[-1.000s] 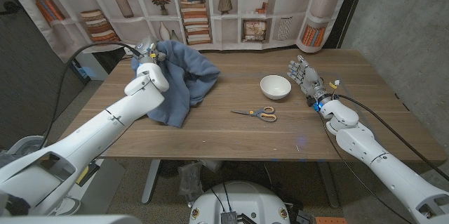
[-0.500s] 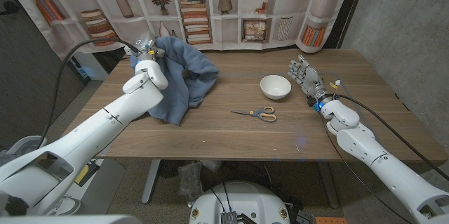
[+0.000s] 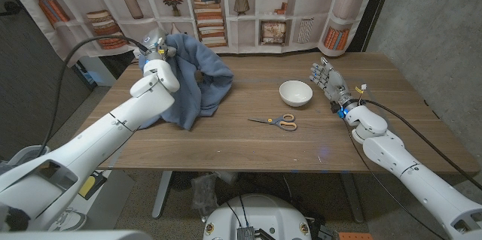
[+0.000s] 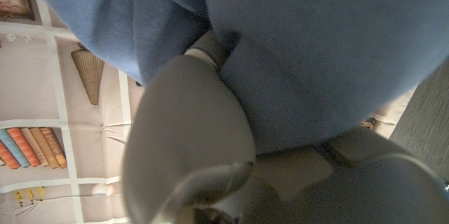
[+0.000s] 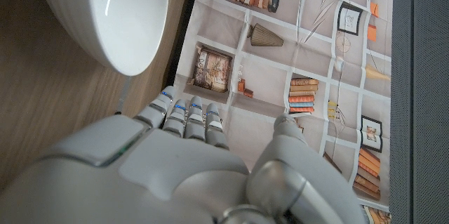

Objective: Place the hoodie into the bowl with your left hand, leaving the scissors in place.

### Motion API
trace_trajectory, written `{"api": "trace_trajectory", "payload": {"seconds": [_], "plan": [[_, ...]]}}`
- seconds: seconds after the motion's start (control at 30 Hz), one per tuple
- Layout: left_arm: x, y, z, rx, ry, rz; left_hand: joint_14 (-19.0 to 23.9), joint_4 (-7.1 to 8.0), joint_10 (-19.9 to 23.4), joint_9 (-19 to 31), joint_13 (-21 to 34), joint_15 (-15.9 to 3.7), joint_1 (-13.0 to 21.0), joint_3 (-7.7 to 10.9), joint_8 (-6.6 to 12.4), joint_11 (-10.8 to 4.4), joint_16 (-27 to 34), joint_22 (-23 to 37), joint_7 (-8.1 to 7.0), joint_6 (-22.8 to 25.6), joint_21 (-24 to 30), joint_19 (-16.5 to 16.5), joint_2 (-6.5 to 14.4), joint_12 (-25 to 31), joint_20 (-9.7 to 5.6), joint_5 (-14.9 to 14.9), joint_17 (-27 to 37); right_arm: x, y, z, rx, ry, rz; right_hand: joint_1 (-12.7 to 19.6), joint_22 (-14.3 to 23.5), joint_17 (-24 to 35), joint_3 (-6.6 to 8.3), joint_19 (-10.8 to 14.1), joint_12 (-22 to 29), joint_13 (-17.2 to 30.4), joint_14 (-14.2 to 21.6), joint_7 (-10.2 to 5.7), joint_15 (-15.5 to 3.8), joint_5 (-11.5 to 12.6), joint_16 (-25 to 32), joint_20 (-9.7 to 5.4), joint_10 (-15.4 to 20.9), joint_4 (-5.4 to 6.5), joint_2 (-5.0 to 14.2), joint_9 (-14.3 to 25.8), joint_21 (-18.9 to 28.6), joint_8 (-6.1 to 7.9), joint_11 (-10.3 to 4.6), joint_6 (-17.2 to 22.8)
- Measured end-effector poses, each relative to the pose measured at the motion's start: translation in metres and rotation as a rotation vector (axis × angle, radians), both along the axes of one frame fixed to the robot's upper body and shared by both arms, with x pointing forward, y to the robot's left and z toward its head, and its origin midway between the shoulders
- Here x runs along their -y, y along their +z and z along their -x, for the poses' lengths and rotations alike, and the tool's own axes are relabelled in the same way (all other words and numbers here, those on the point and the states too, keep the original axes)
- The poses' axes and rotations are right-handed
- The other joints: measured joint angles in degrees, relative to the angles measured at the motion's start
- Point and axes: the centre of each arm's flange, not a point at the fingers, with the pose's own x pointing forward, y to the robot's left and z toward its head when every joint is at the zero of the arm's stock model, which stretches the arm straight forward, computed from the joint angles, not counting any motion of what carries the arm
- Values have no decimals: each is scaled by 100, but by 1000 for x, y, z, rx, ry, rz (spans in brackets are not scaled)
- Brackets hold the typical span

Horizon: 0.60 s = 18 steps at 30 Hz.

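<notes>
A blue hoodie (image 3: 197, 78) hangs from my left hand (image 3: 155, 53), which grips it at the table's far left; most of the cloth is lifted, its lower part still near the wood. The cloth (image 4: 309, 41) drapes right over that hand (image 4: 203, 147) in the left wrist view. A white bowl (image 3: 295, 92) stands in the middle right of the table, also close up as the bowl (image 5: 105, 13). Scissors (image 3: 276, 122) with yellow handles lie in front of the bowl. My right hand (image 3: 328, 82) stands right of the bowl, fingers apart and holding nothing, seen again as the hand (image 5: 182, 168).
The wooden table (image 3: 248, 146) runs wide in front of me. Behind it hangs a printed bookshelf backdrop (image 3: 226, 7). A black cable (image 3: 83, 52) arcs over my left arm.
My left hand has risen and drawn back a little, lifting more of the hoodie off the table. The right hand, bowl and scissors have not moved.
</notes>
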Motion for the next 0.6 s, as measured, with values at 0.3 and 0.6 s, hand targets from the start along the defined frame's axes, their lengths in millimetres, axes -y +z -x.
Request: {"api": "trace_trajectory", "payload": {"seconds": [0.3, 0.6], "plan": [[1, 12, 8, 18, -2, -12, 8, -24, 22, -2, 12, 6, -83, 24, 18, -22, 0, -34, 0, 0, 56, 35, -8, -30, -36, -1, 0, 0, 1, 2, 3, 0, 2, 0, 0, 0, 0, 0, 0, 0, 0, 0, 0, 0, 0, 0, -1, 0, 0, 0, 0, 0, 0, 0], [5, 25, 22, 42, 16, -44, 139, -24, 52, -2, 43, 78, -160, 24, 18, -52, 0, -66, -30, 30, 121, 170, -7, -72, -275, -17, 0, 3, 4, 8, 17, -8, 4, 0, 0, 0, 0, 0, 0, 0, 0, 0, 0, 4, 0, 0, -1, 0, 0, 0, 0, 0, 0, 0]]}}
